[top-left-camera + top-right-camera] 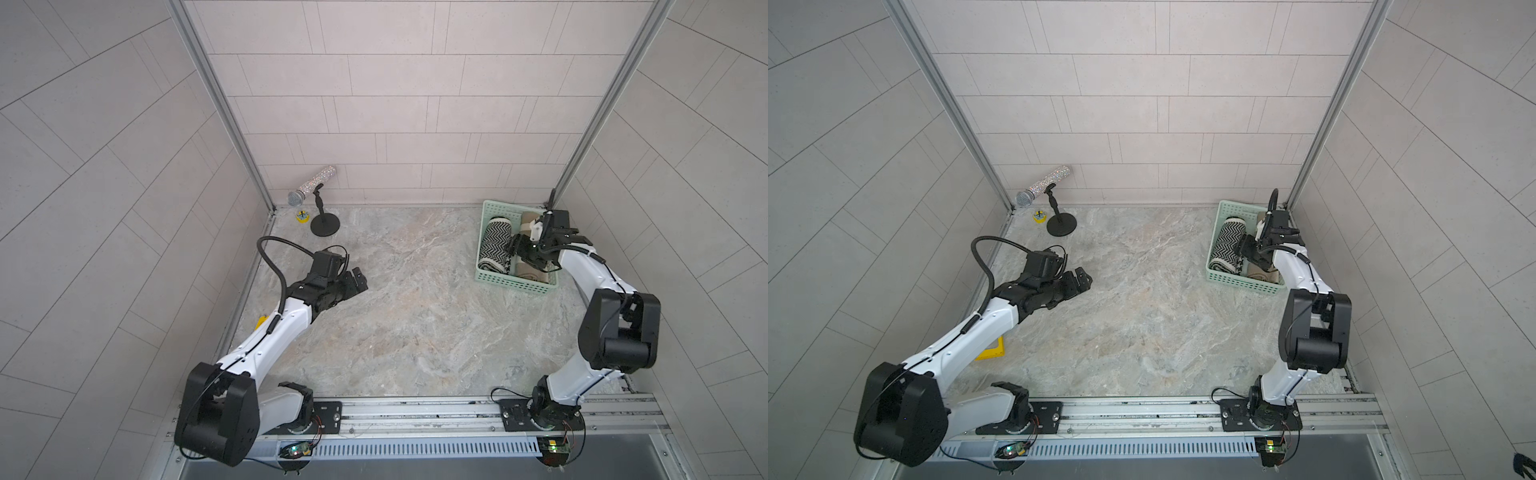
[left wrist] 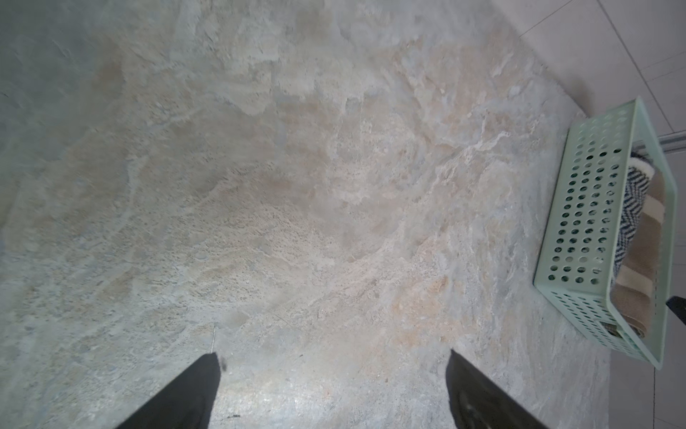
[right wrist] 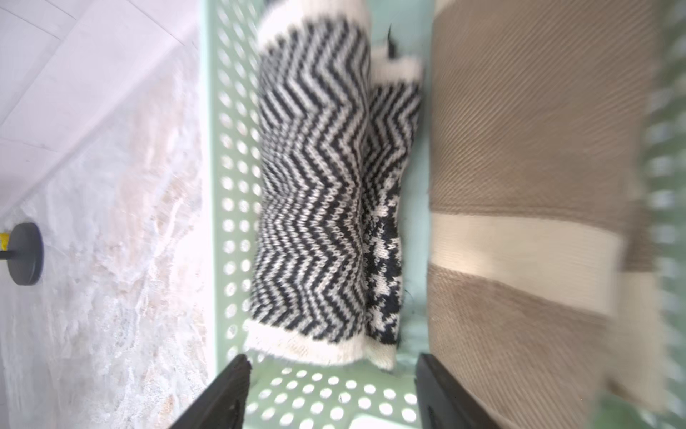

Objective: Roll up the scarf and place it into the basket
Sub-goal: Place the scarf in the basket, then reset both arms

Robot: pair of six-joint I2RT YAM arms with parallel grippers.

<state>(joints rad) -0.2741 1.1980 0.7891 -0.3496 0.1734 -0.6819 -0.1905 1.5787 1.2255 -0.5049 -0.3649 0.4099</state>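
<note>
The basket sits at the back corner of the bench on the right arm's side, and 2 rolled scarves lie in it side by side, lengthwise. The black-and-white zigzag scarf lies against the wall facing the bench's middle. The tan scarf with a cream stripe lies against the opposite wall. We judge they lie this way because the basket's long side takes a roll's full length and leaves room for 2. The zigzag roll's outer end rests loose beside it, facing the tan scarf.

The right arm reaches over the basket. In its wrist view, the right jaws stand apart and grip nothing, and the near end of the zigzag roll lies just beyond them. We take this to be the scarf of the task, set down and freed.

The left arm is well apart from the basket. The left jaws are spread wide over bare bench, empty, probably kept clear of the other arm's work.

A glittery microphone on its stand is in the far corner, with a small yellow thing beside it. We can read no writing, brand or label anywhere.
</note>
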